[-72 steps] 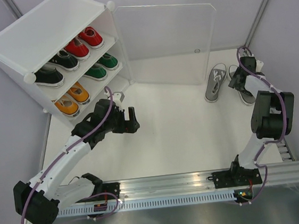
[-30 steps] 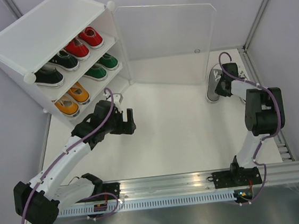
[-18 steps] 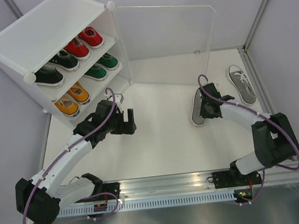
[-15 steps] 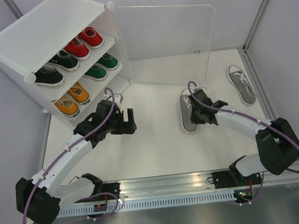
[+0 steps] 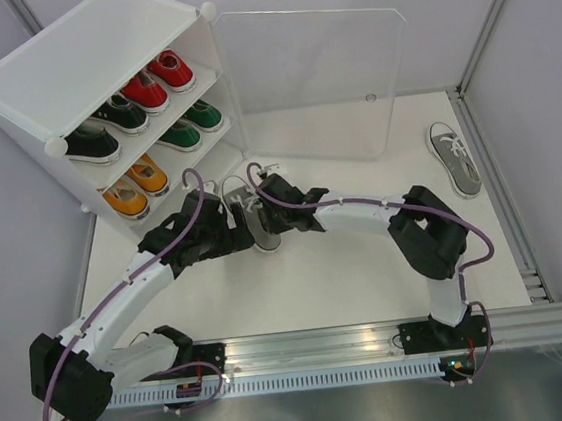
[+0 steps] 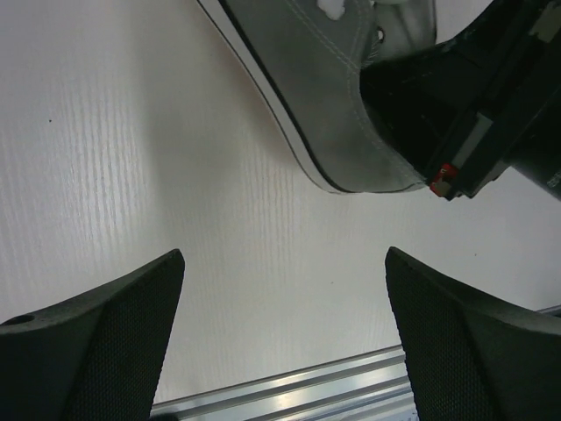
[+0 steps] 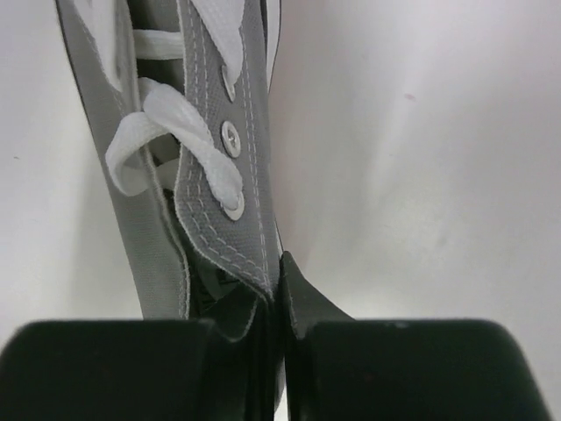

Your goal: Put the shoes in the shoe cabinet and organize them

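My right gripper (image 5: 267,212) is shut on the side wall of a grey shoe (image 5: 260,235), next to its lace eyelets (image 7: 230,136). It holds the shoe just in front of the shoe cabinet (image 5: 84,60). My left gripper (image 5: 233,228) stands open right beside that shoe. In the left wrist view the grey shoe (image 6: 320,96) lies beyond the open fingers (image 6: 105,342), apart from them. The other grey shoe (image 5: 453,157) lies at the far right. Red (image 5: 159,81), black (image 5: 102,129), green (image 5: 190,125) and orange shoes (image 5: 136,186) sit on the cabinet's shelves.
The cabinet's clear door (image 5: 318,81) stands swung open across the back of the table. A metal rail (image 5: 316,348) runs along the near edge with both arm bases on it. Grey walls close in the left and right sides.
My right arm has swept the grey shoe leftward across the table, from near the clear door's right end to beside my left gripper. The left arm has barely moved.
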`<action>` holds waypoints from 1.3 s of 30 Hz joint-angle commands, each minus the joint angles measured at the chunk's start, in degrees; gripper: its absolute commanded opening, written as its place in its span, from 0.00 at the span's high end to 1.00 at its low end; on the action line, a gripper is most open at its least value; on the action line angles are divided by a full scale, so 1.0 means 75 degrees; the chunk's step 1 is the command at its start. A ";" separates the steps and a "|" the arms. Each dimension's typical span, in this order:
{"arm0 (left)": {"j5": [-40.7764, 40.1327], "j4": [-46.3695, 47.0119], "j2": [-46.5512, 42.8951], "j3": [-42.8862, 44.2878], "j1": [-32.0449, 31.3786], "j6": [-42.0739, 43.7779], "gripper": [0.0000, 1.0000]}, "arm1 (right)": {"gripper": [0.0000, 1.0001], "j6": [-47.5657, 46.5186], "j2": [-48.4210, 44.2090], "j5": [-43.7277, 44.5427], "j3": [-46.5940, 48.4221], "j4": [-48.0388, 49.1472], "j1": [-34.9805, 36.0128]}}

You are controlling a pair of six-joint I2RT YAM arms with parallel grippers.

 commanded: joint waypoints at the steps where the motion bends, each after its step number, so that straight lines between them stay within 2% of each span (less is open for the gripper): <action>1: -0.0391 -0.0251 -0.0180 0.0046 0.0049 -0.1186 0.03 | 0.83 -0.0031 0.0332 -0.0003 0.0786 0.0651 0.0165; 2: -0.0437 -0.0251 -0.0180 0.0022 0.0049 -0.1340 0.03 | 0.77 -0.0043 0.0322 0.0009 0.0775 0.0650 0.0166; 5: -0.0519 -0.0251 -0.0052 -0.0037 0.0003 -0.1856 0.04 | 0.44 -0.0206 -0.0121 0.0195 0.0320 0.0615 0.0154; 9: -0.0706 -0.0251 0.0299 0.0068 -0.0091 -0.2581 0.04 | 0.27 -0.0510 -0.1129 0.0709 -0.0277 0.0252 0.0165; 11: -0.0928 -0.0251 0.0580 0.0197 -0.0184 -0.2817 0.05 | 0.25 -0.0651 -0.1856 0.1120 -0.0699 0.0030 0.0154; 15: -0.1409 -0.0251 0.1119 0.0489 -0.0454 -0.3636 0.12 | 0.21 -0.0723 -0.2981 0.2104 -0.1508 -0.0229 0.0096; 22: -0.1937 -0.0228 0.2444 0.1076 -0.0782 -0.4435 0.23 | 0.15 -0.0558 -0.4516 0.2212 -0.3032 -0.0018 -0.0197; 29: -0.2359 -0.0075 0.3276 0.1345 -0.0783 -0.4717 0.28 | 0.08 -0.0594 -0.5057 0.2118 -0.3865 0.0064 -0.0455; 39: -0.1844 0.0417 0.4437 0.1287 -0.0888 -0.4880 0.35 | 0.06 -0.0816 -0.5116 0.1791 -0.4217 0.0345 -0.0760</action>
